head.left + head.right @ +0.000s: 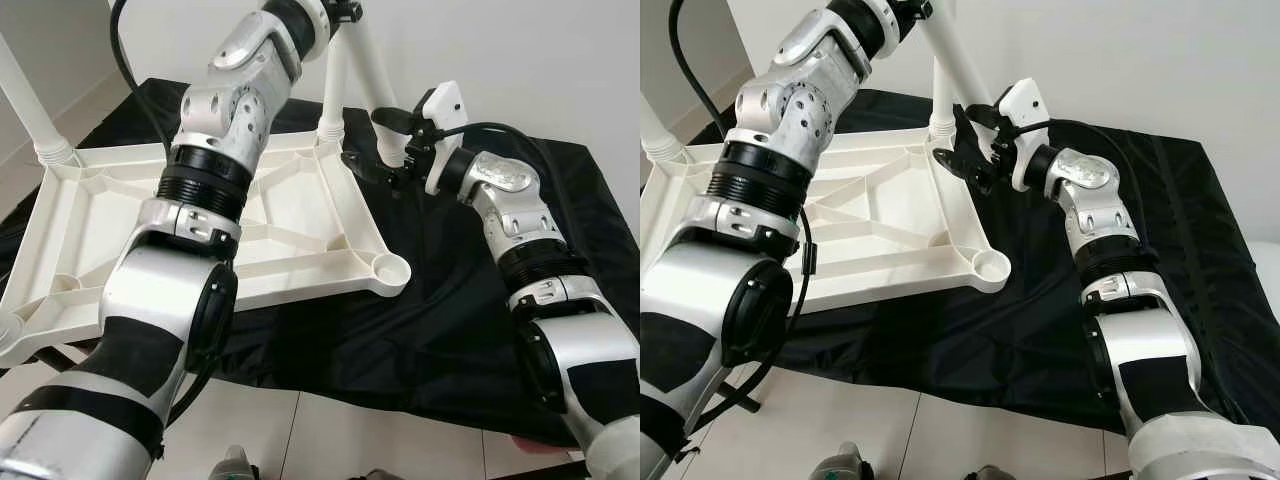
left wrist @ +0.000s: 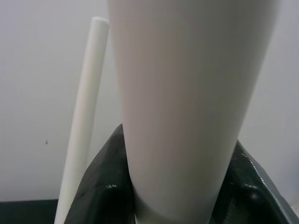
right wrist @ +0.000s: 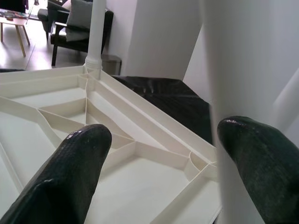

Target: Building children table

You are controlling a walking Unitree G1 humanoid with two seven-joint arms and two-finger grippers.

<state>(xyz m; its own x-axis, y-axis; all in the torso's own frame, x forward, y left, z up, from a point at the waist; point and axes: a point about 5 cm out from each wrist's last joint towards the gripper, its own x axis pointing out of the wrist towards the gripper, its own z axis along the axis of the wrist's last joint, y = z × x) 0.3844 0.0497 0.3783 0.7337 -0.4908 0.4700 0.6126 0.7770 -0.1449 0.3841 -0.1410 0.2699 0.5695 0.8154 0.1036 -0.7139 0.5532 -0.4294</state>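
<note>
Two black fingers of the left gripper (image 2: 173,186) close around a white table leg (image 2: 191,93), one pad pressed to each side of the tube; in the head views the left arm reaches up over the tabletop and holds this leg high, near the top edge of the frame. That leg slants down toward the far right corner of the white tabletop (image 1: 300,215), which lies upside down with its ribbed underside facing up on a black cloth (image 1: 440,310). At that same corner a second leg (image 1: 333,85) stands upright in its socket. The right gripper (image 1: 380,165) sits just beside this corner with its fingers spread apart, the slanted leg's lower end behind the far finger; whether either finger (image 3: 70,172) touches the leg cannot be told. Another leg (image 1: 30,105) stands at the tabletop's far left corner. The near right corner socket (image 1: 390,268) is an open round cup. Pale floor tiles (image 1: 350,430) show in front of the cloth.
</note>
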